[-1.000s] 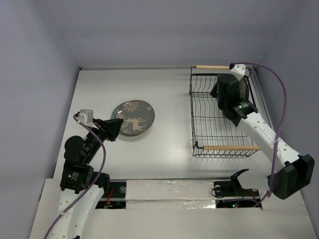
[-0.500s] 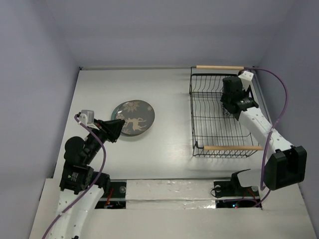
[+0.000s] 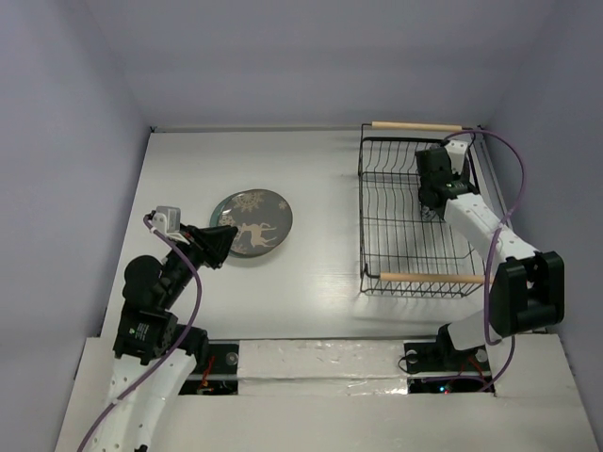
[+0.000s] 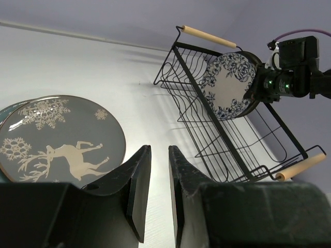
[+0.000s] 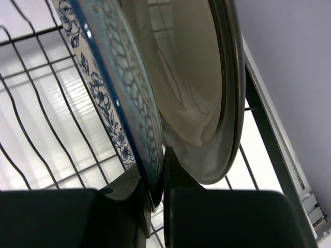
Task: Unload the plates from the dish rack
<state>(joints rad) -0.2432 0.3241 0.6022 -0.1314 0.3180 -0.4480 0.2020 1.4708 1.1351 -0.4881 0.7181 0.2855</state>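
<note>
The dish rack, black wire with wooden handles, stands at the right. Two plates stand upright in its far end: a white one with a dark blue floral pattern and, behind it, a brown-rimmed cream one. My right gripper is shut on the floral plate's lower rim; the top view shows it inside the rack. A grey plate with a pale reindeer pattern lies flat at the left. My left gripper hovers beside it, slightly open with nothing between its fingers.
A teal sliver shows under the grey plate's left edge. The rack's near wooden handle lies across its front end. Walls close the table at the back and on both sides.
My right gripper dropped lower into the rack, opened, then closed on the floral plate's rim. The rack's near end shifted slightly left. The left arm stayed put.
</note>
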